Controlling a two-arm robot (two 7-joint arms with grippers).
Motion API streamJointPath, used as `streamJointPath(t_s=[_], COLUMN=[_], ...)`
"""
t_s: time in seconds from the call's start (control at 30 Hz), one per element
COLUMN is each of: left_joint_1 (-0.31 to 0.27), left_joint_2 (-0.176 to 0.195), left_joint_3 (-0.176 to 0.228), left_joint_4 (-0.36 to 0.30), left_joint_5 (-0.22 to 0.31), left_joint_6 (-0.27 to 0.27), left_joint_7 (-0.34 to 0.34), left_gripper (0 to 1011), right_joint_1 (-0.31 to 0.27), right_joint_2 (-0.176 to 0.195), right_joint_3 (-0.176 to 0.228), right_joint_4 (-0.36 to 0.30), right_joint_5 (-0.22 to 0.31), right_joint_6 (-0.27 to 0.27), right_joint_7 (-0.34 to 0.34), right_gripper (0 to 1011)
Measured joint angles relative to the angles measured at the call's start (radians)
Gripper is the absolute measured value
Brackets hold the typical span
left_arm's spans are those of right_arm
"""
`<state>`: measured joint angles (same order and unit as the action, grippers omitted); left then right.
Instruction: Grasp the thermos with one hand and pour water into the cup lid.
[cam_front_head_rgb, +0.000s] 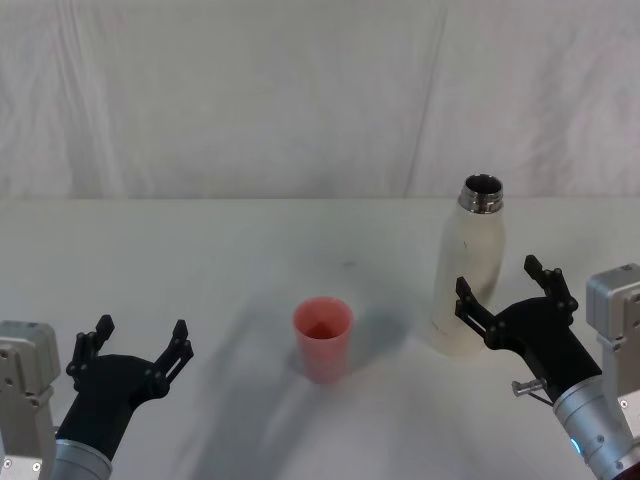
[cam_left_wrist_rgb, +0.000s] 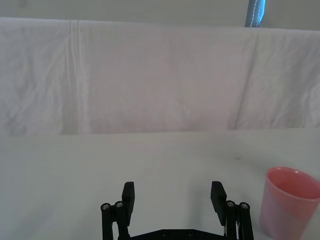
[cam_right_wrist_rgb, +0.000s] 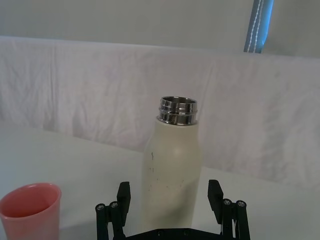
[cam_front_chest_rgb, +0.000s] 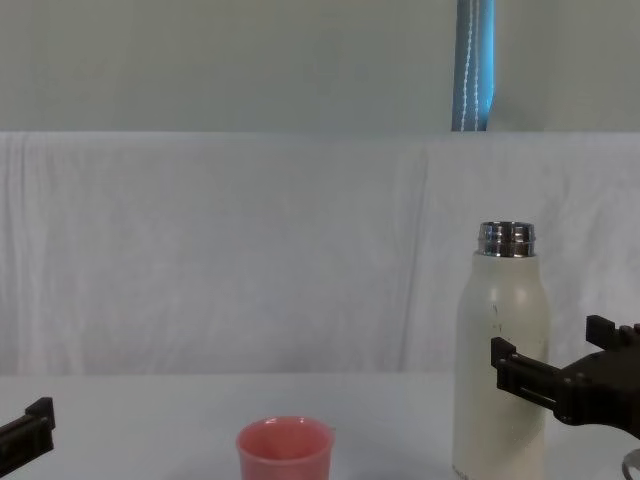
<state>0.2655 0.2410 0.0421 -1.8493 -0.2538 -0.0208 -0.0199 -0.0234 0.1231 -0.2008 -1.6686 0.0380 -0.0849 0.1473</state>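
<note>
From the head view you see the thermos (cam_front_head_rgb: 472, 268) upright on the bench (cam_front_head_rgb: 200, 260), the right end effector (cam_front_head_rgb: 505, 288) spread apart just before it. The cup lid (cam_front_head_rgb: 322, 338) stands left of the thermos. The left end effector (cam_front_head_rgb: 140, 338) rests apart, empty. In the right wrist view the thermos (cam_right_wrist_rgb: 172, 170) sits between the spread fingers (cam_right_wrist_rgb: 123, 196).

thermos (cam_front_head_rgb: 472, 280) right, cup lid (cam_front_head_rgb: 322, 337) centre
</note>
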Motion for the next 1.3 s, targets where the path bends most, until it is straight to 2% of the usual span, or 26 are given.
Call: streamJointPath(t_s=[0.67,1.3], left_joint_1=[0.0,0.0], left_joint_2=[0.0,0.0], left_joint_3=[0.0,0.0], left_joint_4=[0.0,0.0], left_joint_5=[0.0,0.0], left_joint_6=[0.0,0.0], left_joint_7=[0.0,0.0], left_gripper=[1001,1001], right_joint_1=[0.082,0.096], right_joint_2=[-0.013,-0.013], right_joint_3=[-0.01,-0.019], right_joint_4=[0.081,0.095], right_joint_5=[0.016,0.026], right_joint_6=[-0.002,-0.005], right_joint_7=[0.023,0.026], right_gripper=[1000,1000])
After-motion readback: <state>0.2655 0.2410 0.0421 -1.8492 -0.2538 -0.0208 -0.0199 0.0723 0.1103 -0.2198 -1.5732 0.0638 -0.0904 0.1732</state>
